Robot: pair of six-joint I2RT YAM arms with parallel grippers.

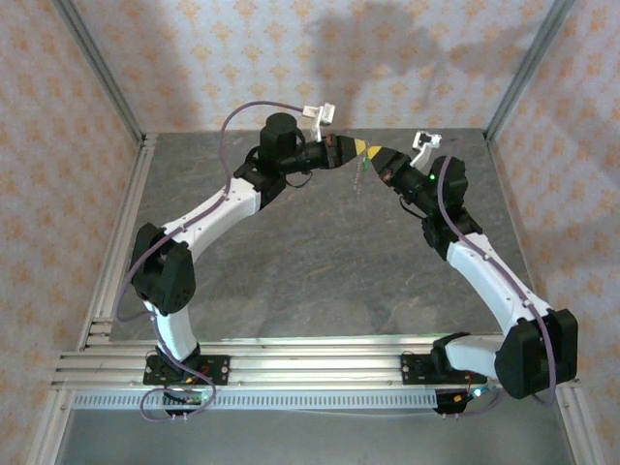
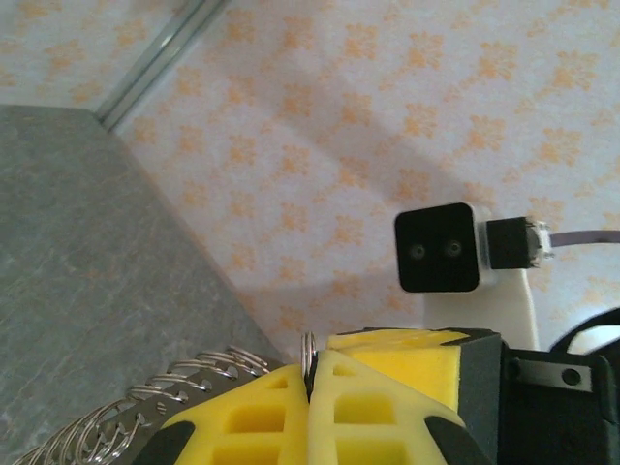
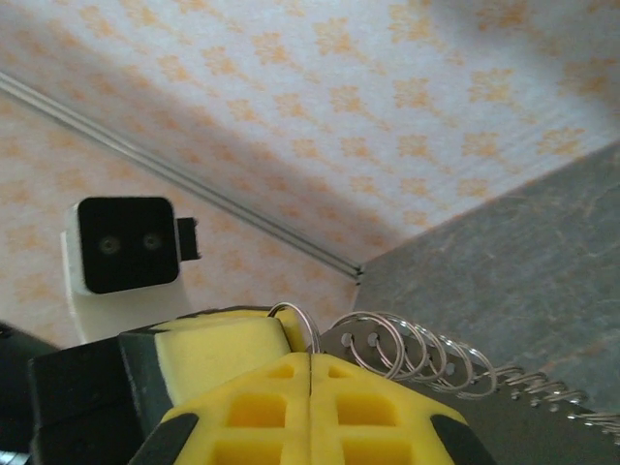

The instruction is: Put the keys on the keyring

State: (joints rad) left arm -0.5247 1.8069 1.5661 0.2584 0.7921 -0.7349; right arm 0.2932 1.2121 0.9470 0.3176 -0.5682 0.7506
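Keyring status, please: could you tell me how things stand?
Left pincer, right pincer shut, tip to tip, both pinching the keyring mid-air. No key clearly visible. Pincers crowd each other.

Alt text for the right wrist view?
The yellow right tool is shut on the thin end ring of a chain of silvery rings that trails right against the grey table. Another camera faces it before floral wallpaper.

A robotics lab cell: robot arms [image 1: 208,218] bolted to aluminium rails [image 1: 291,363] at a grey counter [image 1: 320,262], boxed by patterned panels [image 1: 242,58].
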